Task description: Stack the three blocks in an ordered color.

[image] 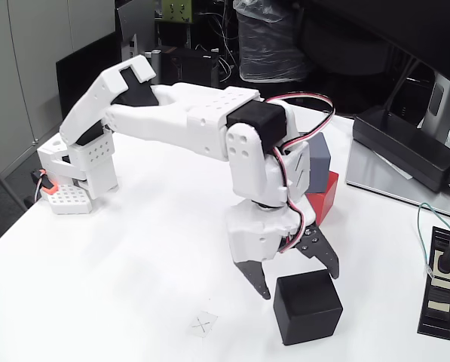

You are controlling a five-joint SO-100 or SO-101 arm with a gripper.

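Observation:
A black cube (307, 308) rests on the white table near the front edge in the fixed view. My gripper (298, 276) hangs just above and behind it, fingers spread open, with nothing between them. The left fingertip (261, 286) sits to the cube's left, the right one (332, 265) above its far right corner. Behind the arm, a grey cube (316, 162) sits on top of a red cube (324, 197); both are partly hidden by the white wrist.
A black power adapter (405, 145) lies at the back right on a grey pad. A black power strip (440, 280) with a plugged cable lies at the right edge. A faint X mark (203, 324) is on the table in front. The arm's base (81, 170) stands at left.

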